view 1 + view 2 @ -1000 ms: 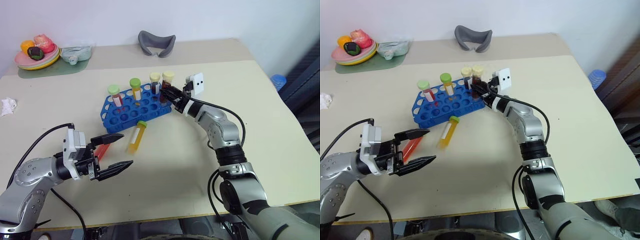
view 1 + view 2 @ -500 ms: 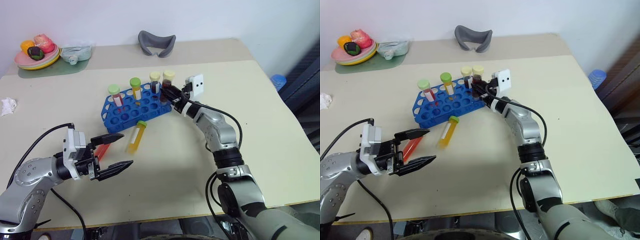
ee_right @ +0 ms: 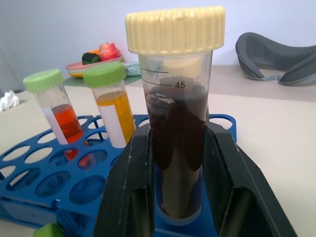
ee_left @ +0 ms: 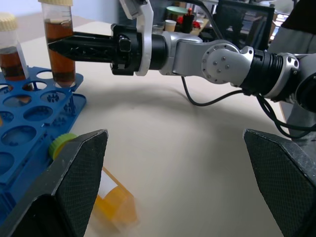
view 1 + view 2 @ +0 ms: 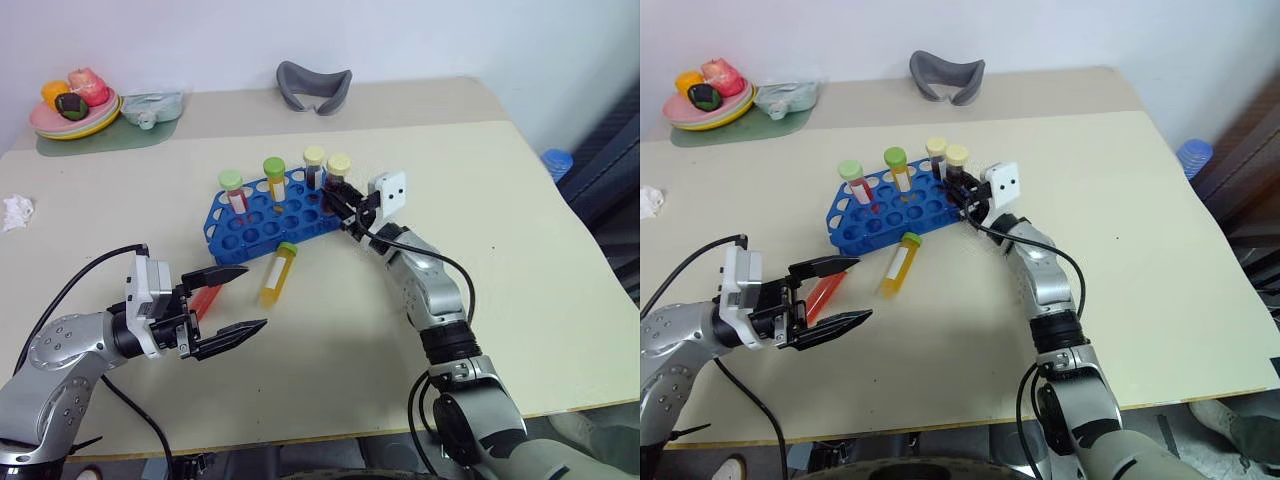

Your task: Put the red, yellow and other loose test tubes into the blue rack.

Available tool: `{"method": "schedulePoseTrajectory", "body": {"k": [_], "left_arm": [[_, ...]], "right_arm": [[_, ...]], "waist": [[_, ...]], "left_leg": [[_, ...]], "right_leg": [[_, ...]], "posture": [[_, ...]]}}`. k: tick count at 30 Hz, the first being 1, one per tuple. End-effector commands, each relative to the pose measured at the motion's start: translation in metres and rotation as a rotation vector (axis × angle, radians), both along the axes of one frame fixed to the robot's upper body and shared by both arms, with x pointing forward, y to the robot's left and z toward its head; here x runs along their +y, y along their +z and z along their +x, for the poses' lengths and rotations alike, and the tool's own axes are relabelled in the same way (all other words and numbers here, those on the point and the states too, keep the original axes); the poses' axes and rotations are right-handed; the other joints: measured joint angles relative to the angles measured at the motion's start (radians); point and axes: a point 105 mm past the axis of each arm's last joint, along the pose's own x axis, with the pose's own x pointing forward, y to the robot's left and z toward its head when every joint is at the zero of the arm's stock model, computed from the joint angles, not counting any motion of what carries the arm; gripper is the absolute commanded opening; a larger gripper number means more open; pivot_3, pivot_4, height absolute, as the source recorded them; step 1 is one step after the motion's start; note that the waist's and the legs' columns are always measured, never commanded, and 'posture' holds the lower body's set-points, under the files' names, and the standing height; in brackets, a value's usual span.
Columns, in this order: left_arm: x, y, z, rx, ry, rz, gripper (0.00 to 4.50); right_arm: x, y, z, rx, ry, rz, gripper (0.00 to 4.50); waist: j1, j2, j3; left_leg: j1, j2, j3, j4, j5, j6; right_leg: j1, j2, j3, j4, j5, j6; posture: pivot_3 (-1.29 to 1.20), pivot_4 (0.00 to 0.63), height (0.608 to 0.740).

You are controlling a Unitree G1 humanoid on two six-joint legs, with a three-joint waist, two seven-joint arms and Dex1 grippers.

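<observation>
Stood on a beige worktop [image 5: 520, 260] before a pale wall: blue rack [image 5: 275, 212] mid-worktop, right tool [image 3: 170, 197] clenched on the dark-brown tube [image 3: 175, 148] at its right end, yellow tube [image 5: 276, 272] lying nearer, left tool [image 5: 235, 303] spread wide over the red tube [image 5: 203, 298].

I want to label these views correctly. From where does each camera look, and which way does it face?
Head stereo pair: looks down over the table, both arms showing.
Left wrist: between its open end effector, facing the right end effector.
Right wrist: its fingers clamp the dark-brown tube.
All views share the blue rack.
</observation>
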Motion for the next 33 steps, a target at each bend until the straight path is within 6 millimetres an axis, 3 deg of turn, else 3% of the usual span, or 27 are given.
{"method": "schedulePoseTrajectory", "body": {"k": [1, 5, 12, 13, 17, 23, 27, 33], "left_arm": [[-0.003, 0.007, -0.002, -0.034, -0.016, 0.004, 4.5], [-0.003, 0.007, -0.003, -0.033, -0.017, 0.002, 4.5], [-0.004, 0.007, -0.004, -0.031, -0.017, -0.002, 4.5], [-0.004, 0.007, -0.003, -0.029, -0.014, -0.004, 4.5], [-0.002, 0.007, -0.001, -0.014, 0.009, -0.015, 4.5], [-0.002, 0.012, 0.008, -0.019, 0.082, -0.037, 4.5], [-0.002, 0.011, 0.014, 0.016, 0.109, -0.052, 4.5], [0.001, 0.005, 0.014, 0.055, 0.061, -0.006, 4.5]], "right_arm": [[0.002, 0.017, -0.004, -0.078, 0.009, 0.008, 0.71], [0.001, 0.016, -0.003, -0.065, 0.018, 0.008, 0.71], [-0.002, 0.019, -0.003, -0.072, -0.001, 0.001, 4.26], [-0.003, 0.018, -0.004, -0.072, -0.004, -0.009, 4.43], [-0.015, 0.02, -0.009, -0.076, -0.029, -0.052, 4.43], [-0.056, 0.019, -0.034, -0.04, -0.095, -0.13, 4.43], [-0.082, 0.01, -0.061, 0.045, -0.105, -0.205, 4.43], [-0.103, 0.007, -0.102, 0.124, -0.029, -0.353, 4.43]], "waist": [[0.0, 0.0, 0.0], [0.0, 0.0, 0.0], [0.0, 0.0, 0.0], [0.0, 0.0, 0.0], [0.003, 0.0, 0.0], [0.021, 0.0, 0.0], [0.029, 0.0, 0.0], [0.027, -0.001, 0.0]], "left_leg": [[0.0, 0.0, 0.0, 0.0, 0.0, 0.0], [0.0, 0.0, 0.0, 0.0, 0.0, 0.0], [0.0, 0.0, 0.0, 0.0, 0.0, 0.0], [0.0, 0.0, 0.0, 0.0, 0.0, 0.0], [0.0, 0.0, 0.0, 0.0, 0.0, 0.0], [-0.001, 0.0, 0.0, 0.0, 0.0, 0.0], [-0.001, 0.0, 0.0, 0.0, 0.0, 0.0], [-0.001, -0.001, 0.0, 0.0, 0.0, 0.0]], "right_leg": [[0.0, 0.0, 0.0, 0.0, 0.0, 0.0], [0.0, 0.0, 0.0, 0.0, 0.0, 0.0], [0.0, 0.0, 0.0, 0.0, 0.0, 0.0], [0.0, 0.0, 0.0, 0.0, 0.0, 0.0], [0.0, 0.0, 0.0, -0.001, 0.0, 0.0], [0.0, -0.001, 0.0, -0.002, 0.0, 0.0], [0.0, 0.0, 0.0, -0.002, 0.0, 0.0], [0.002, -0.001, 0.0, -0.005, 0.0, 0.0]], "posture": [[0.0, 0.15, 0.74], [0.0, 0.15, 0.74], [0.0, 0.15, 0.74], [0.0, 0.15, 0.74], [0.0, 0.15, 0.74], [0.0, 0.15, 0.74], [0.0, 0.15, 0.74], [0.0, 0.15, 0.74]]}}
